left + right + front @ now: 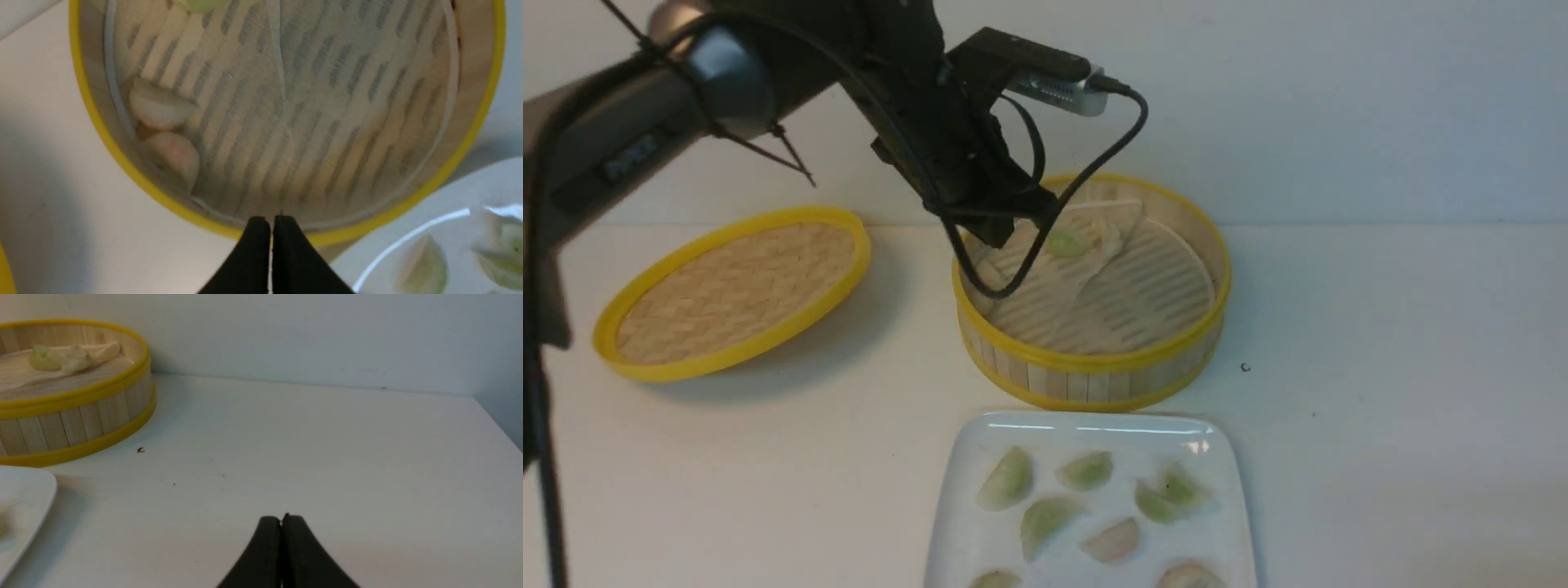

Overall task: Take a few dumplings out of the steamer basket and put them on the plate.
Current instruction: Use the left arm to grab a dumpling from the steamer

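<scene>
The steamer basket (1094, 359) stands mid-table with its white paper liner (1107, 224) partly folded over. A green dumpling (1066, 242) lies on the liner. In the left wrist view two pinkish-white dumplings (161, 108) (175, 155) sit against the basket wall (94, 118). My left gripper (996, 235) (271, 220) hovers over the basket's near-left rim, shut and empty. The white plate (964, 539) in front of the basket holds several dumplings (1045, 521), mostly green. My right gripper (282, 518) is shut, empty, over bare table to the right of the basket (81, 416).
The shallow woven lid (735, 290) with a yellow rim lies left of the basket. A small dark speck (1245, 367) sits on the table right of the basket. A pale wall runs behind the table. The plate's corner (24, 498) shows in the right wrist view.
</scene>
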Available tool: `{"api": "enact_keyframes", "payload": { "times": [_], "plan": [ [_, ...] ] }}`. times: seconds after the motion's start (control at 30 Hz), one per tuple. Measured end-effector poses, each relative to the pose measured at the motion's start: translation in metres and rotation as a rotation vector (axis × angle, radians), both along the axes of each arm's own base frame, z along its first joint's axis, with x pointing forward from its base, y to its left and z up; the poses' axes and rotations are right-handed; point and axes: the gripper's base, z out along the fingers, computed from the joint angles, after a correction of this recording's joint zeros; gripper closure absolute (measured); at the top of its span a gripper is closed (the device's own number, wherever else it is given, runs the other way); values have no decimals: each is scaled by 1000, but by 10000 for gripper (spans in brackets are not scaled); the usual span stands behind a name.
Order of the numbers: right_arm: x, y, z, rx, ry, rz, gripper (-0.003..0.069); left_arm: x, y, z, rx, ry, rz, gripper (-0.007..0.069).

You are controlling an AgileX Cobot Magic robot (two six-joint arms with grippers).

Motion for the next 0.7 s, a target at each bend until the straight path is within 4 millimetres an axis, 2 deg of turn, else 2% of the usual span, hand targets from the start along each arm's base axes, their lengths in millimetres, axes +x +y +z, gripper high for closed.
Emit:
{"api": "enact_keyframes", "payload": {
  "times": [0.07, 0.17, 0.47, 0.53, 0.7],
  "plan": [
    [0, 0, 0, 0, 0, 0, 673, 9, -3, -9, 15, -2, 2, 610],
    [0, 0, 0, 0, 0, 0, 673, 27, -6, -27, 61, -13, 10, 550],
    [0, 0, 0, 0, 0, 0, 673, 62, -13, -84, 125, -92, 23, 293],
    [0, 0, 0, 0, 0, 0, 673, 65, -14, -93, 131, -102, 15, 265],
    [0, 0, 0, 0, 0, 0, 673, 69, -13, -103, 174, -117, 0, 249]
  ]
}}
